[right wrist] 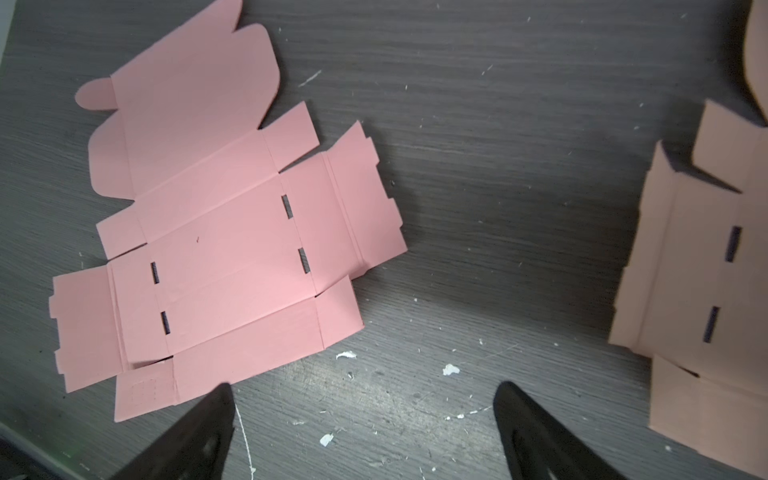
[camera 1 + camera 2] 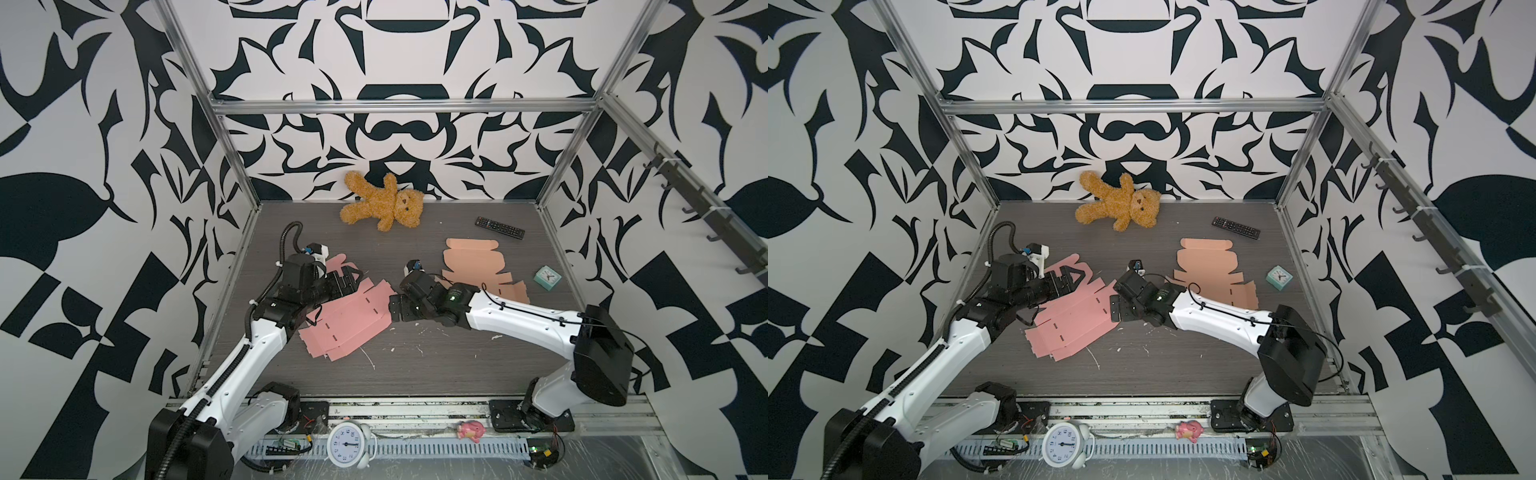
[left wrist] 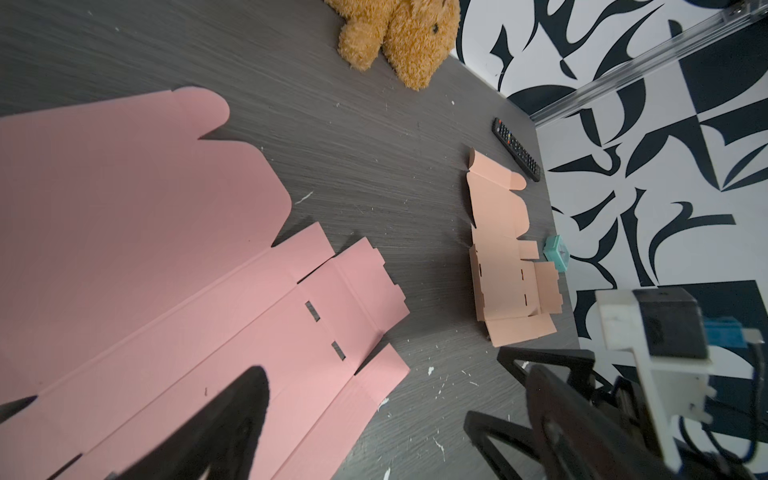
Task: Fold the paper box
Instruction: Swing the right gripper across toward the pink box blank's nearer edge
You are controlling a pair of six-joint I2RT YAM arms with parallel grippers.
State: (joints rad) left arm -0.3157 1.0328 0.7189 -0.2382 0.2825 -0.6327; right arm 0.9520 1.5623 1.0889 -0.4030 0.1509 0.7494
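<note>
Pink blank (image 2: 349, 320): plain pink. Peach blank (image 2: 473, 266): plain peach. Table (image 2: 436, 365): dark grey wood grain, white flecks. Walls (image 2: 83, 166): white with bold black abstract shapes. Teddy (image 2: 384, 205): golden brown. Remote (image 2: 500, 227): black. Small clock (image 2: 547, 277): teal. Arms (image 2: 519, 318): white with black joints.

Both top views look down from high; both wrist cameras, low, share the pink sheet (image 1: 224, 249).
</note>
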